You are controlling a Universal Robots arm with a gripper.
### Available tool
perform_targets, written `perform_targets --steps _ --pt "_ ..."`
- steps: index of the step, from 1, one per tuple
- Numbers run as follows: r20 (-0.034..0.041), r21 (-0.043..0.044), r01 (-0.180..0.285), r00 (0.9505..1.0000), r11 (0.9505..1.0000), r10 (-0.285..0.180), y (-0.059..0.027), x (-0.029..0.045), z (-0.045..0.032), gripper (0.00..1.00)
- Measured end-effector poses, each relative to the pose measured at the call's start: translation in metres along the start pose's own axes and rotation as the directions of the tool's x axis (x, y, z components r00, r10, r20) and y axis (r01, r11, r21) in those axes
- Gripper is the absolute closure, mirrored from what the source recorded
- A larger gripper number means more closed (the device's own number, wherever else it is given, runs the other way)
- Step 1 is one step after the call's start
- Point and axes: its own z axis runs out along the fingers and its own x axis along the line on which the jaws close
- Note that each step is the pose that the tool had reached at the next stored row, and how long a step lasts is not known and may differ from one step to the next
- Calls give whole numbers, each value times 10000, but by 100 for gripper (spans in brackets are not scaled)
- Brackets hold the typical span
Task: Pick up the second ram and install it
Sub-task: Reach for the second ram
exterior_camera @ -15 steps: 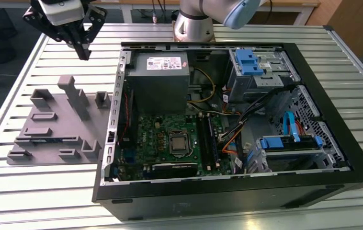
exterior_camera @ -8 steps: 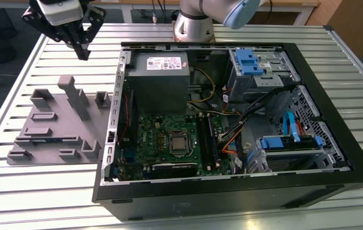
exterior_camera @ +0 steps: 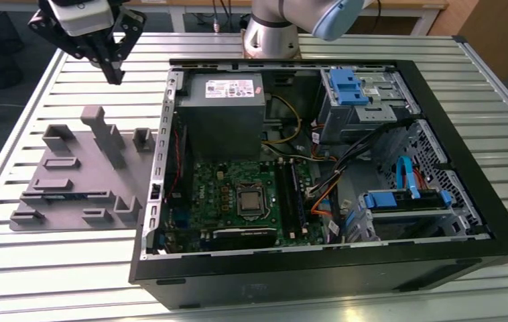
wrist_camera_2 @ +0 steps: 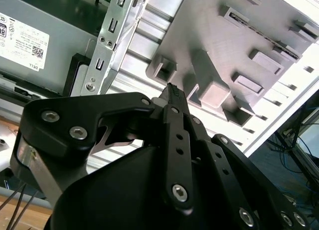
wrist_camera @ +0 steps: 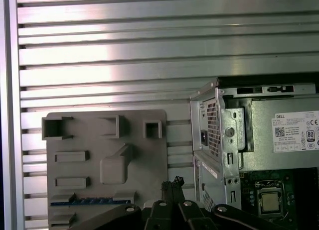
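– Hovering where, the tool (exterior_camera: 115, 77)?

– Up over the slatted metal surface (exterior_camera: 75, 268), at the exterior view's upper left, touching nothing. Its black fingers (wrist_camera_2: 175, 105) are pressed together tip to tip, with nothing held between them.

– And the second ram (exterior_camera: 64, 196)?

– Seated in a long slot of the grey tray (exterior_camera: 75, 151), which lies flat on the surface below the tool. In the first wrist view the ram (wrist_camera: 89, 202) shows as a thin blue strip near one edge of the tray (wrist_camera: 144, 158), well apart from the fingertips (wrist_camera: 178, 181).

– What lies beyond the tray?

– An open black computer case (exterior_camera: 326, 268), just beside it on the exterior view's right. Inside are a green motherboard (exterior_camera: 222, 194) and a grey power supply (exterior_camera: 222, 114).
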Motion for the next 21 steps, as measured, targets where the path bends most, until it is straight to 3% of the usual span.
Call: perform_targets --steps 21 --pt "0 0 0 10000 10000 0 -10 123 7 89"
